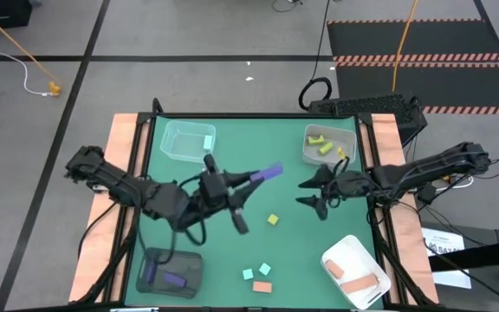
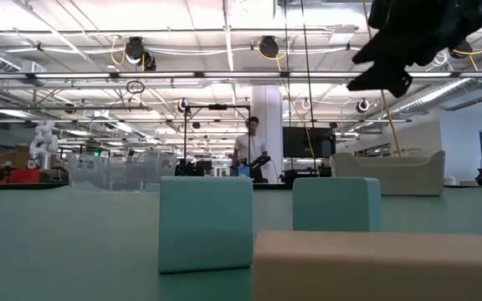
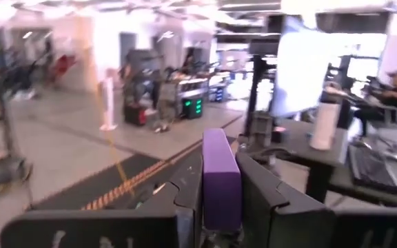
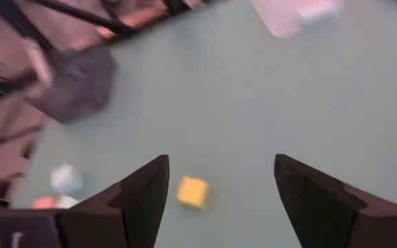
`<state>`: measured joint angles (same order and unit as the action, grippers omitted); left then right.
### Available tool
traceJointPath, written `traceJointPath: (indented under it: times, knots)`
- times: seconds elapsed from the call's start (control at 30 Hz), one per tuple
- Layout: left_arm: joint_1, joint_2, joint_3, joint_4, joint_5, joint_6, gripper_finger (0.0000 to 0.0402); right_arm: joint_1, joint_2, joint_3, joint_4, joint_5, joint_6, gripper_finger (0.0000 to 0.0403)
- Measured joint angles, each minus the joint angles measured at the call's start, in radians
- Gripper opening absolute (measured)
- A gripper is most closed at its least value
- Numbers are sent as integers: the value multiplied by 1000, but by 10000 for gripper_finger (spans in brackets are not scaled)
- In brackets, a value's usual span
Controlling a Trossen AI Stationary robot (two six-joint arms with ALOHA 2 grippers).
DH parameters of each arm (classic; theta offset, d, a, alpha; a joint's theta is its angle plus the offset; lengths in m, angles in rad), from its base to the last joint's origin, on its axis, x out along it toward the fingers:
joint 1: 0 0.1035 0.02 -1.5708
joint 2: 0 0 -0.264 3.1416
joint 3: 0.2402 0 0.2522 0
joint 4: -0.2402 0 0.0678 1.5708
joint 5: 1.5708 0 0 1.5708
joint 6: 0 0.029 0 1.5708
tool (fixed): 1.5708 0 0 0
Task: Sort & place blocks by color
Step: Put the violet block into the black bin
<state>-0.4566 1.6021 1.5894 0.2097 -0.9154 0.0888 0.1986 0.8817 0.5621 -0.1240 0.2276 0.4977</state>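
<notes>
My left gripper (image 1: pixel 256 177) is above the middle of the green table, shut on a purple bar (image 1: pixel 272 171), which also shows in the left wrist view (image 3: pixel 220 172). My right gripper (image 1: pixel 307 191) is open and empty at the right of the middle. In the right wrist view (image 4: pixel 219 186) a yellow-green cube (image 4: pixel 193 191) lies on the table beyond and between its fingers. That cube (image 1: pixel 273 219) lies toward the near side from both grippers. Two teal cubes (image 1: pixel 248 274) (image 1: pixel 265 269) and a salmon bar (image 1: pixel 262 287) lie near the front edge. My left gripper pinches the purple bar by its two long sides (image 3: pixel 219 200) between its two fingers. The fingers lie along the bar and point toward the table's right and far side. The bar's free end (image 1: pixel 275 169) sticks out past the fingertips. The bar is lifted clear of the table.
A clear tray (image 1: pixel 176 149) at the far left holds a teal block. A grey tray (image 1: pixel 312 154) at the far right holds yellow-green blocks. A dark tray (image 1: pixel 150 260) at the near left holds a purple block. A white tray (image 1: pixel 340 251) at the near right holds salmon blocks.
</notes>
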Motion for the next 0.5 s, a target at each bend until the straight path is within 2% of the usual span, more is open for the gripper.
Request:
traceJointPath:
  times: [0.07, 0.2, 0.4, 0.5]
  knots:
    - [-19, 1, 0, 8, 39, 60, 61, 0, 4, -36, 118, -22, -28, 251]
    - [-48, 9, -2, 32, 77, 123, 59, 0, 4, -65, 214, -21, -69, 251]
    - [-56, 8, -1, 32, 76, 104, 59, 0, 3, -66, 241, -19, -72, 251]
    - [-55, 8, -1, 16, 76, 13, 59, 0, 3, -66, 255, -18, -72, 251]
